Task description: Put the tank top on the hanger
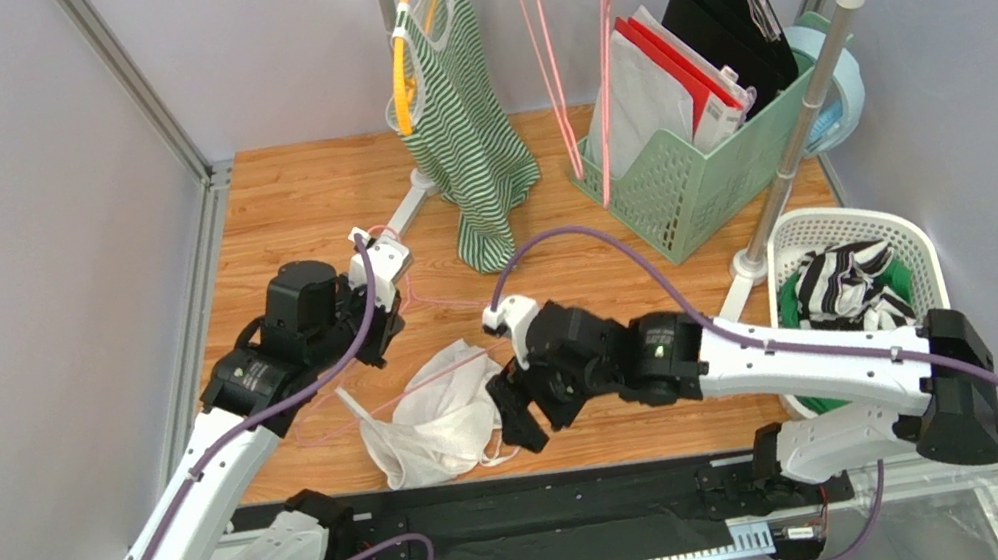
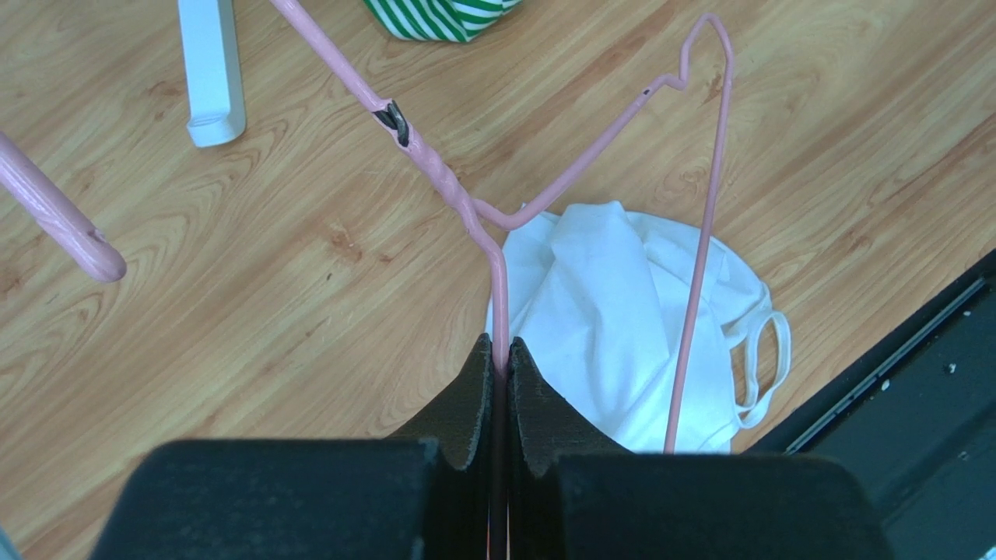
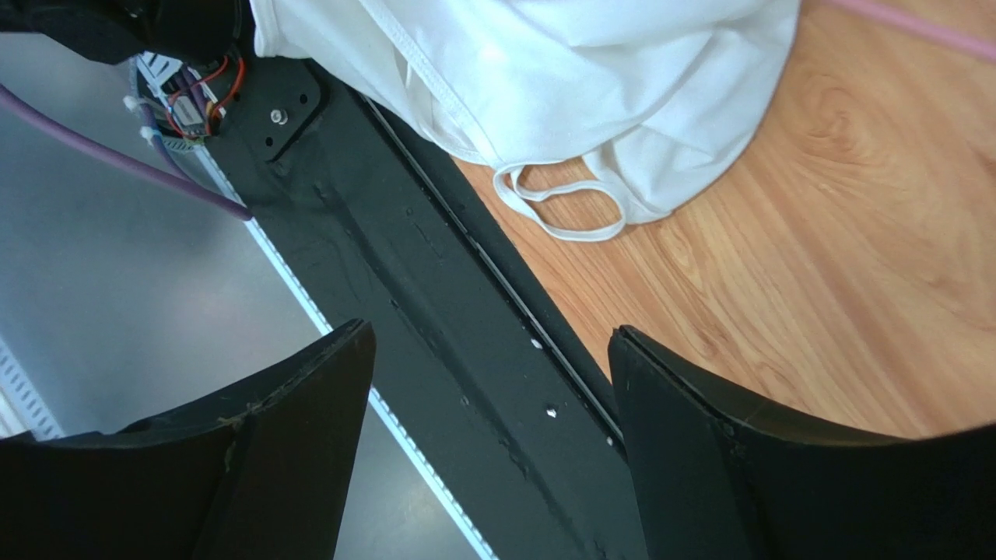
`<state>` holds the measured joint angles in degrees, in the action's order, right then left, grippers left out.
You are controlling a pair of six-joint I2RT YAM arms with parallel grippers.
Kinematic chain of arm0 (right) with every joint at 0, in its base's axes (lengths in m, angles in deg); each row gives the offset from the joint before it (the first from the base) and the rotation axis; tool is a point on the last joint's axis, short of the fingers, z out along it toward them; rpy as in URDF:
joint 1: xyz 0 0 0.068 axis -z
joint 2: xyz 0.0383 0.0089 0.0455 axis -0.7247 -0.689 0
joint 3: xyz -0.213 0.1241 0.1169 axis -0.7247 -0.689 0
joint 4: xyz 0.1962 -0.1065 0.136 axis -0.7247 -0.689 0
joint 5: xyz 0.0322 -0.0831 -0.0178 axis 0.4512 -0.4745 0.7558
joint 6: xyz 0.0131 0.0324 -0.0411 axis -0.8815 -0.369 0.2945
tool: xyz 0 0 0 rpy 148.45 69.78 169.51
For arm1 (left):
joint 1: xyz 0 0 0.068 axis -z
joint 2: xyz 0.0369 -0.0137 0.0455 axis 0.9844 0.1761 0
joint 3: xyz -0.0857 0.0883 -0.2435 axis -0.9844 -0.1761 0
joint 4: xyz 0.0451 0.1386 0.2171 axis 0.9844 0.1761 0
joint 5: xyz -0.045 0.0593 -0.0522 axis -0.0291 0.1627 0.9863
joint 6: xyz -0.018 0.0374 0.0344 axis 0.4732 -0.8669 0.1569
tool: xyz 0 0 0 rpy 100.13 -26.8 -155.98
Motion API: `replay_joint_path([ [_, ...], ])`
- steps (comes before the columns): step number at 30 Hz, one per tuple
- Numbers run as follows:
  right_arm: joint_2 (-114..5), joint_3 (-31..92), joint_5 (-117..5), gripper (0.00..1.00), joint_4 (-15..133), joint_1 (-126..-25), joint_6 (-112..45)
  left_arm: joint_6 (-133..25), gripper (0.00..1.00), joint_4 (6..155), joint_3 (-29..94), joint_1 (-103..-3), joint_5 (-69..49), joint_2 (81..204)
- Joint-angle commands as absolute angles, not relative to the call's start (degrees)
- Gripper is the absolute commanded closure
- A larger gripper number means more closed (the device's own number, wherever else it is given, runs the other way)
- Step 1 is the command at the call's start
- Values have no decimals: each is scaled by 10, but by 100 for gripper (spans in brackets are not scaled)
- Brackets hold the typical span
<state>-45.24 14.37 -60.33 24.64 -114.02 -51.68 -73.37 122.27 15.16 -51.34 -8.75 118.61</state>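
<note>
- The left gripper (image 2: pixel 499 352) is clamped tight on the hanger (image 2: pixel 698 268), pinching the pink wire just below its twisted neck.
- The hanger sits low over the table (image 2: pixel 234 303), with one wire crossing the tank top (image 2: pixel 596 303).
- The tank top lies crumpled on the wood near the front edge, a strap loop trailing toward the black rail (image 3: pixel 444 303).
- The right gripper (image 3: pixel 485 344) hovers over the wood just beside the tank top, jaws wide and empty.

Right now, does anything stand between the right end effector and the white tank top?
Nothing visible does. The open right end effector faces the tank top with only bare table between. The left end effector holds the hanger at the top's other side.
</note>
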Motion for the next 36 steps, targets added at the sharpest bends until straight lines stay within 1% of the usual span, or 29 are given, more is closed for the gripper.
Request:
replay_joint_path([
  [1,-449,79,-689,25,385,-1195,-557,-697,100,1186,159,-514,-94,1185],
  [2,-451,57,-690,25,420,-1202,-552,-694,100,1186,160,-515,-93,1183],
  [5,-469,34,-713,30,454,-1230,-526,-680,100,1174,157,-515,-102,1181],
  [7,-487,32,-728,34,460,-1245,-510,-672,100,1149,146,-514,-103,1175],
  [10,-535,40,-757,37,455,-1260,-487,-670,100,1156,155,-516,-110,1169],
  [12,-564,48,-751,40,460,-1265,-480,-668,100,1146,139,-517,-121,1154],
  [15,-592,59,-750,40,474,-1275,-462,-664,100,1143,127,-518,-119,1133],
  [17,-606,65,-753,40,478,-1276,-457,-664,100,1143,125,-518,-139,1119],
  [25,-648,70,-796,40,513,-1280,-412,-664,100,1152,122,-518,-169,1095],
  [36,-664,45,-751,44,556,-1263,-416,-661,100,1151,114,-518,-167,1095],
])
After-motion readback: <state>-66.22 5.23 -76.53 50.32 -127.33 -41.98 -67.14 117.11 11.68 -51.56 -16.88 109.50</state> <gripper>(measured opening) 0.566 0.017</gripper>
